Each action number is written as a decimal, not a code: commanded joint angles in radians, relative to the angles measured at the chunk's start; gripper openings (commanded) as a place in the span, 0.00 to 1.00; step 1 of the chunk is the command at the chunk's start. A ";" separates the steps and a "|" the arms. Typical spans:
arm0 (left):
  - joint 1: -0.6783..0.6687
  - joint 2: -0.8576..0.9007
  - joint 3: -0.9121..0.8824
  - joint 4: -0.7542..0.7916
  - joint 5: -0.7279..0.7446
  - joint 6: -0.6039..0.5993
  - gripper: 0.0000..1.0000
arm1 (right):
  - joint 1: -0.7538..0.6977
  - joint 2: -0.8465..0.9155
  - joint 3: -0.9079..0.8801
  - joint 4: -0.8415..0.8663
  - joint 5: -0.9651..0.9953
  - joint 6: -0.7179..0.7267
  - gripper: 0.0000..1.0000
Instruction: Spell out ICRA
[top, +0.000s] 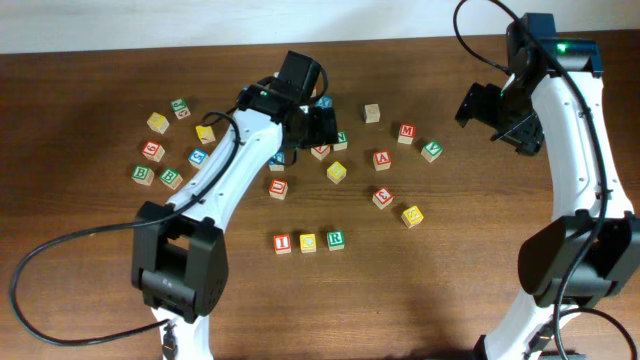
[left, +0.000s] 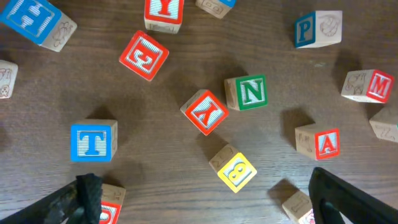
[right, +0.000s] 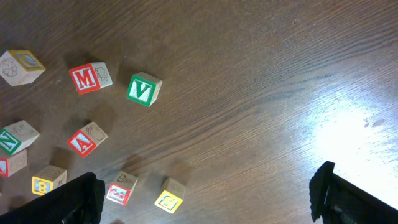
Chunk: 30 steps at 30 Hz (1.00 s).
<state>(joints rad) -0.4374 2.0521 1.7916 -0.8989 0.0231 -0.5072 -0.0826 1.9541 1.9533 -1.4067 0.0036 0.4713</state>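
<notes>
My left end effector (left: 204, 186), fingers spread wide and empty, hangs over the red Y block (left: 205, 112), which sits rotated on the surface just ahead between them. My right arm (top: 572, 100) is well apart; the started row (top: 308, 242) lies toward my base.

Lab — cabled robot arms (top: 230, 170), table (top: 450, 270)
</notes>
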 joint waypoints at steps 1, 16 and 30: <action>-0.009 0.010 0.012 -0.011 -0.035 -0.016 0.97 | -0.003 -0.014 0.015 0.000 0.009 0.004 0.98; 0.383 -0.099 0.008 -0.404 -0.151 -0.016 0.99 | -0.003 -0.014 0.015 0.000 0.008 0.004 0.98; 0.428 -0.099 0.008 -0.423 -0.151 -0.016 0.99 | 0.242 -0.001 -0.092 0.109 -0.066 -0.083 0.98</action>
<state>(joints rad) -0.0124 1.9781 1.7927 -1.3209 -0.1165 -0.5186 0.0486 1.9541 1.9144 -1.3079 -0.2459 0.4225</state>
